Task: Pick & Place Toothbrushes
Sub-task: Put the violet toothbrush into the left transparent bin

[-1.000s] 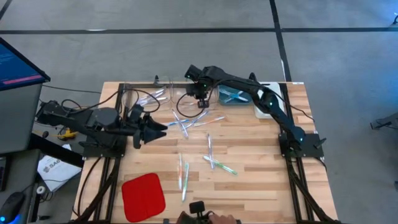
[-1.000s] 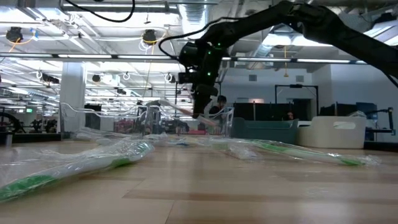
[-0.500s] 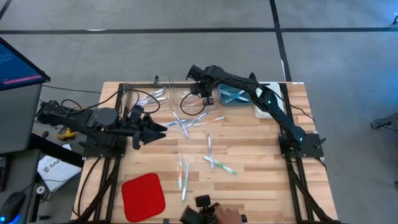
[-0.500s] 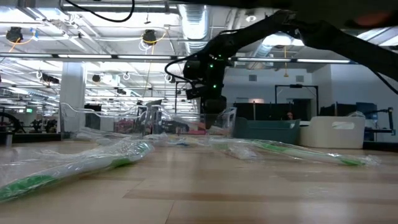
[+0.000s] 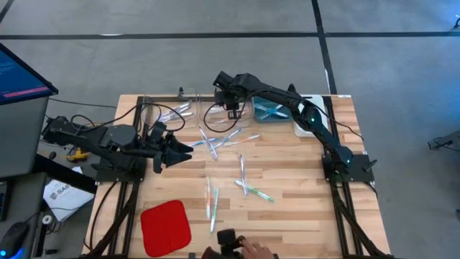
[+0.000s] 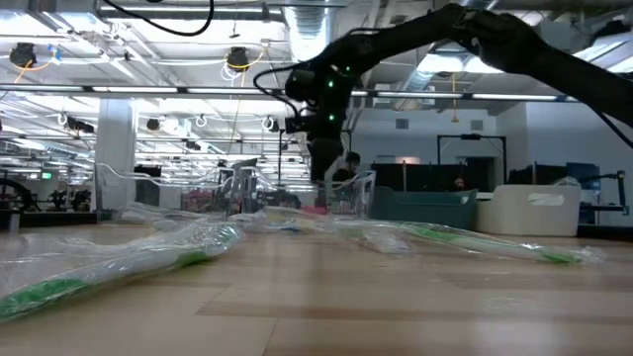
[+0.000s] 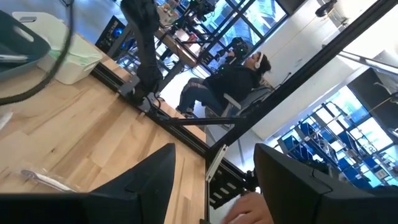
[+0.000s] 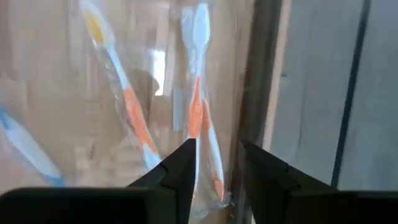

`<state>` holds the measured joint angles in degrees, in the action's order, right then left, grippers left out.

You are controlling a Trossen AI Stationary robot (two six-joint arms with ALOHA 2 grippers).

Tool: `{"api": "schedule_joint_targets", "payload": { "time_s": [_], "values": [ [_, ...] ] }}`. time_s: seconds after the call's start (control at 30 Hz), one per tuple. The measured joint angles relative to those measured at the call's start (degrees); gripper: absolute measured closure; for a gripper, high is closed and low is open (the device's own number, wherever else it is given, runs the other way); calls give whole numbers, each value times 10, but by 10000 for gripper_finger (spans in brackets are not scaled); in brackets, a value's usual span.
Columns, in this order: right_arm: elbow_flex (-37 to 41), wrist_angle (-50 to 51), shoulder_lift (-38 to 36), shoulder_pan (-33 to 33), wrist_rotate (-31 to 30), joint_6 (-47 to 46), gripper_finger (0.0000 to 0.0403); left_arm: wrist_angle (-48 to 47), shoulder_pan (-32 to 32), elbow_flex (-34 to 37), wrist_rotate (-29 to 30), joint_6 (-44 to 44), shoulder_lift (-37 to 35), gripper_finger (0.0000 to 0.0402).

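Since one second ago the right gripper [image 5: 231,109] has let go: then its fingers were shut on a toothbrush above the clear bin, and now they stand a little apart with nothing between them. It hangs over the clear bin [image 5: 220,117] at the far middle of the table. In the right wrist view, just under the fingertips [image 8: 181,163], orange-handled toothbrushes [image 8: 196,112] lie in their clear wrappers inside this bin (one more, with a yellow head, lies beside them).

Toward the near edge from this gripper, a loose group of wrapped toothbrushes [image 5: 219,140] lies crossed on the bare wood. Further on lies a green-accented one [image 5: 255,191], and two more [image 5: 212,205] lie side by side near the red square pad [image 5: 165,226]. To the gripper's right stands a teal bin [image 5: 269,111] with a few toothbrushes in it, and beyond that a white bin [image 5: 309,119]. To its left stands another clear bin [image 5: 167,111], also with toothbrushes.

The left gripper [image 5: 181,150] waits high over the left part of the table [image 5: 302,165], wide open and empty. At the near edge of the table a person's hand [image 5: 253,251] shows beside a small black device.
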<state>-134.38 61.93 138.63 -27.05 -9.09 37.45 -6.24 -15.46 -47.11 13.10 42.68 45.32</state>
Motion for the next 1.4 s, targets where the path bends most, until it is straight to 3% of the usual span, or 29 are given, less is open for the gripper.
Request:
{"api": "schedule_joint_targets", "payload": {
  "time_s": [0.37, 0.63, 0.8, 1.1, 1.4],
  "values": [
    [-5, -38, -112, 36, 0, -142, 223, 1, 0, 0, 0, -2, 0, 188],
    [-5, -33, -169, 70, 3, -332, 217, -1, 2, 0, 3, 1, 4, 188],
    [-4, 18, -191, 94, 37, -418, 220, -35, 18, 0, 11, 80, 35, 188],
    [-4, 183, -213, 153, 68, -355, 212, -58, 82, 0, -42, 214, 167, 188],
    [-4, 169, -296, 178, 139, -308, 209, -57, 176, 0, -94, 297, 281, 213]
  ]
}}
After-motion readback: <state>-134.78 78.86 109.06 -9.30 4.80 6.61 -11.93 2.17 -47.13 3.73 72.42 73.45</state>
